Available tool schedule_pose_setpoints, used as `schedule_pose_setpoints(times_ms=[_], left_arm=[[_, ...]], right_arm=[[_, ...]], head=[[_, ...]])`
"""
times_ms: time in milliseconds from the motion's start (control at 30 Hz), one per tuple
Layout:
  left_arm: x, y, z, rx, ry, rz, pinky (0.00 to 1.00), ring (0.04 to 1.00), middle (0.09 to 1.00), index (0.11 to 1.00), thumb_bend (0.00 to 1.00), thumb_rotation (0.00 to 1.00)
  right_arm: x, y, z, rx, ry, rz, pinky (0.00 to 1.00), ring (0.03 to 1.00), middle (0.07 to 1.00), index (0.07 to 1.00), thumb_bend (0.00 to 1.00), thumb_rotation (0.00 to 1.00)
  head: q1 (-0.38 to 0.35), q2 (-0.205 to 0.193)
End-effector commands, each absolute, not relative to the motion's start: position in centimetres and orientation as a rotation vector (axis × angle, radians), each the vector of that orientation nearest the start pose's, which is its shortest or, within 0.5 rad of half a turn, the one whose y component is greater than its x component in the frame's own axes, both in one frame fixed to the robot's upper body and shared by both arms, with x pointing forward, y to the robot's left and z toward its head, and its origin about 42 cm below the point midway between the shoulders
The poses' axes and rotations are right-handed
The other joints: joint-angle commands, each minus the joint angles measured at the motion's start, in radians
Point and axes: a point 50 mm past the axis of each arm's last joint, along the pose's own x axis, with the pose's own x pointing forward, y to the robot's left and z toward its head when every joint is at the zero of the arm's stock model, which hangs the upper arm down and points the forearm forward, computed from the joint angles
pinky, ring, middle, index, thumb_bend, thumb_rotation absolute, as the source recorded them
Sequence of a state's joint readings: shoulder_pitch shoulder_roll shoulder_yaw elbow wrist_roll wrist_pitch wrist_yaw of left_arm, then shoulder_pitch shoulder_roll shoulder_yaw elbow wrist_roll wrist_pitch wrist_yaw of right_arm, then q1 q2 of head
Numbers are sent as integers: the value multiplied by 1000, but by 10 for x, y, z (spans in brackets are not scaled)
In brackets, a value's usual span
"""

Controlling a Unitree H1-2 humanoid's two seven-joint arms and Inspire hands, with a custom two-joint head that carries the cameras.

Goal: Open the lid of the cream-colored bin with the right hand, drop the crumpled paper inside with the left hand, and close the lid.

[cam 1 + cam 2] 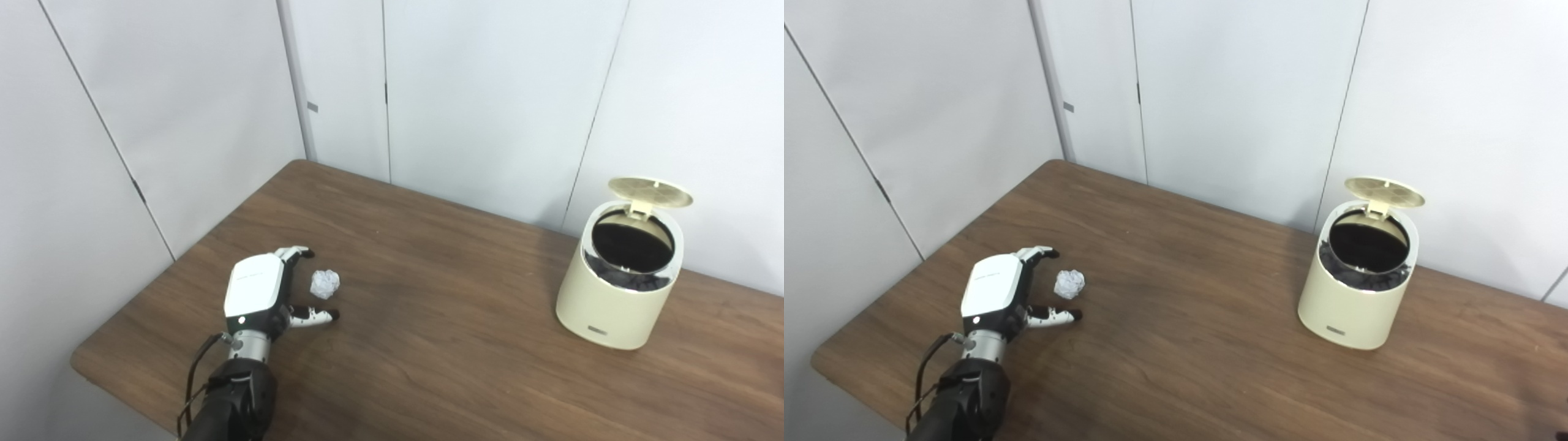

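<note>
Your left hand (260, 294) sits low at the lower left of the frame, fingers spread and holding nothing, with the crumpled paper (324, 283) lying in the gap between the upper fingers and the thumb (315, 315), just beside them but seemingly not yet touched. The lid (650, 192) already stands up at the back of the cream-colored bin (618, 282), so by my reading the step in hand is the grasp. To do it well, slide the hand a little further toward the ball so it sits deep in the palm, then close thumb and fingers from both sides together; a one-sided push would likely roll the light paper away across the wooden table (429, 343).

The paper is a roughly round wad with no clear long axis, so approach angle matters little. The bin stands upright at the right of the frame, well apart from the paper, its mouth facing up and its dark inside showing. Your right hand is not visible in either view.
</note>
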State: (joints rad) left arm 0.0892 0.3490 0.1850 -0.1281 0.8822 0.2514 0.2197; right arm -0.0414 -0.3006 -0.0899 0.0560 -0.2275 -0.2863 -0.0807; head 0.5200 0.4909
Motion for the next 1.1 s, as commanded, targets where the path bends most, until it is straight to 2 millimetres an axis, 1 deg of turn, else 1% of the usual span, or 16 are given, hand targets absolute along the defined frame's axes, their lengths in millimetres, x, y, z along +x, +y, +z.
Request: schedule_pose_setpoints(times_ms=[0, 200, 233, 433, 600, 733, 833, 933, 1067], left_arm=[[252, 399, 165, 1267, 52, 570, 593, 747, 793, 757, 1000, 294], [255, 401, 165, 1250, 79, 549, 585, 735, 789, 756, 1000, 300], [256, 402, 164, 1248, 87, 544, 585, 732, 791, 757, 1000, 305], [259, 405, 156, 1200, 138, 507, 572, 728, 784, 749, 1000, 311], [261, 402, 149, 1186, 161, 475, 602, 736, 777, 748, 1000, 332], [263, 400, 146, 1179, 156, 452, 606, 734, 775, 744, 1000, 312], [266, 397, 145, 1174, 151, 425, 604, 731, 771, 743, 1000, 318], [269, 394, 146, 1165, 154, 405, 615, 734, 767, 744, 1000, 318], [273, 390, 145, 1154, 143, 383, 631, 747, 776, 749, 1000, 280]], right_arm=[[291, -340, 136, -556, -305, -103, 564, 804, 840, 832, 1000, 905], [291, -340, 136, -558, -304, -103, 563, 802, 840, 833, 1000, 914], [290, -340, 136, -556, -305, -103, 542, 791, 833, 825, 1000, 910], [289, -338, 137, -547, -308, -104, 515, 773, 823, 815, 1000, 901], [289, -337, 138, -559, -303, -104, 489, 777, 828, 816, 1000, 917], [289, -335, 138, -560, -307, -104, 477, 776, 832, 819, 1000, 912], [288, -333, 139, -564, -308, -105, 470, 778, 836, 825, 1000, 919], [287, -331, 139, -559, -311, -105, 470, 781, 838, 825, 1000, 912], [287, -329, 139, -562, -312, -106, 496, 794, 845, 834, 1000, 922]], head=[[0, 0], [-5, 5], [-6, 5], [-16, 8], [-21, 12], [-29, 13], [-36, 13], [-37, 15], [-41, 17]])
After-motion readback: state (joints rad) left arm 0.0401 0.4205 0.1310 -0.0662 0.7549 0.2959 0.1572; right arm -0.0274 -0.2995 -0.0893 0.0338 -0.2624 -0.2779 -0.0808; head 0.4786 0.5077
